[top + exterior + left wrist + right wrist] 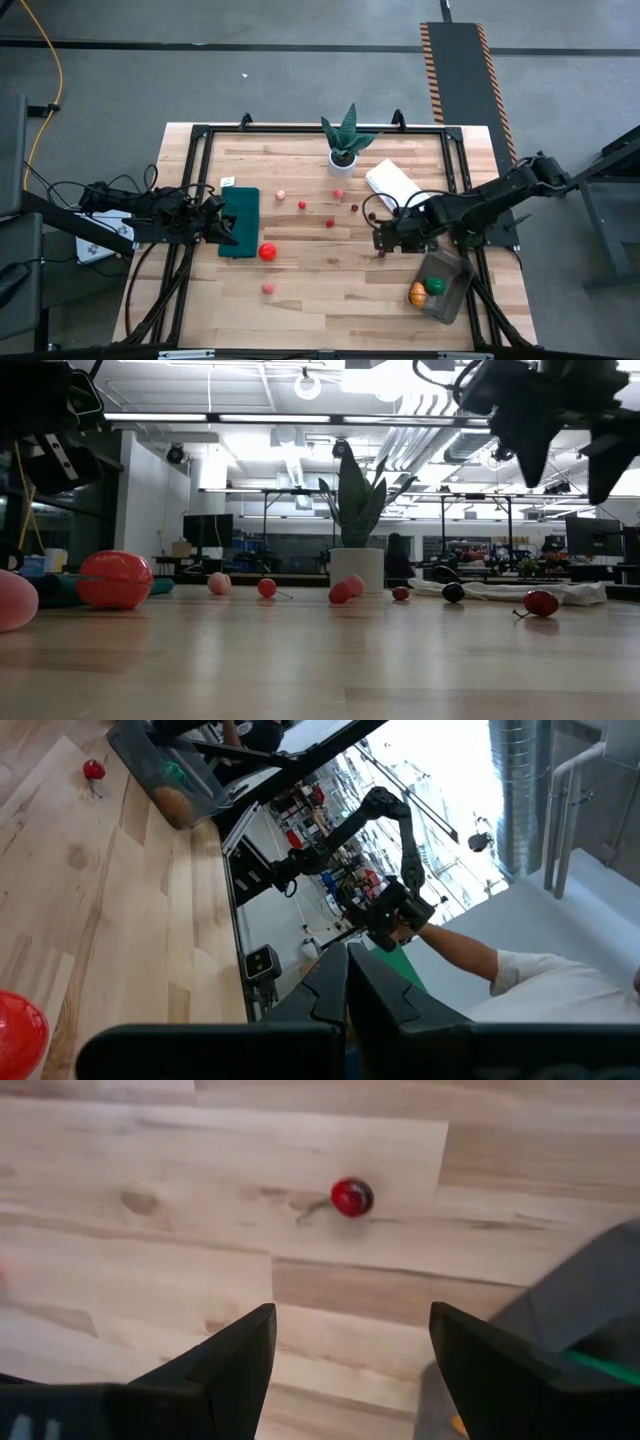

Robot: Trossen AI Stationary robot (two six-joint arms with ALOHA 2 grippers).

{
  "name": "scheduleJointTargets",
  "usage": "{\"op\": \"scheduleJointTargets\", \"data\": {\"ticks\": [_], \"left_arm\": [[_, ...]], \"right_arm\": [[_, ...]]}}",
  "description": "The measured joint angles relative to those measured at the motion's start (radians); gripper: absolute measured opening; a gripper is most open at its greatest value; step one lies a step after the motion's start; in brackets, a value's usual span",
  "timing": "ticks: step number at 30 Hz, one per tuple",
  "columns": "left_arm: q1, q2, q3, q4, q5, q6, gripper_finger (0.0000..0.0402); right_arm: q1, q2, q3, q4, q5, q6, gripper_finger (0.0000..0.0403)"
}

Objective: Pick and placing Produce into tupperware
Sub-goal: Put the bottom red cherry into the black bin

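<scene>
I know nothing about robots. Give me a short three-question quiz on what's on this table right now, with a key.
1. True or false: the tupperware already holds an orange and a green piece of produce.
2. Which gripper stands open over a small red cherry? A) left gripper B) right gripper
3. Fill in: the big red tomato lies just beside the dark green ____.

Key: 1 true; 2 B; 3 mat.
</scene>
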Motion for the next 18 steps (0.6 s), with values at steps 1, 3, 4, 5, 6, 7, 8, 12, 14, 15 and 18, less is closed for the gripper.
{"op": "scheduleJointTargets", "data": {"ticks": [1,3,4,5,6,7,8,12,14,15,18], "left_arm": [[0.000,0.000,0.000,0.000,0.000,0.000,0.0001],[0.000,0.000,0.000,0.000,0.000,0.000,0.0001],[0.000,0.000,0.000,0.000,0.000,0.000,0.0001],[0.000,0.000,0.000,0.000,0.000,0.000,0.0001],[0.000,0.000,0.000,0.000,0.000,0.000,0.0001],[0.000,0.000,0.000,0.000,0.000,0.000,0.0001],[0.000,0.000,0.000,0.000,0.000,0.000,0.0001],[0.000,0.000,0.000,0.000,0.000,0.003,0.0001],[0.000,0.000,0.000,0.000,0.000,0.008,0.0001],[0.000,0.000,0.000,0.000,0.000,0.008,0.0001],[0.000,0.000,0.000,0.000,0.001,0.008,0.0001]], "right_arm": [[-0.010,0.000,0.000,0.000,-0.001,0.000,0.0254],[-0.029,0.000,0.000,0.000,-0.003,0.000,0.0254],[-0.038,0.000,0.000,0.000,-0.006,0.000,0.0254],[-0.046,0.000,0.000,0.000,-0.007,0.000,0.0254],[-0.053,0.000,0.000,0.000,-0.010,0.001,0.0254],[-0.059,0.002,0.000,0.000,-0.012,0.004,0.0254],[-0.065,0.006,0.000,0.000,-0.013,0.009,0.0254],[-0.086,0.037,0.001,0.002,-0.042,-0.006,0.0254],[-0.093,0.057,0.001,0.008,-0.046,-0.030,0.0254],[-0.095,0.064,0.001,0.014,-0.047,-0.038,0.0254],[-0.104,0.078,0.001,0.024,-0.047,-0.053,0.0246]]}}
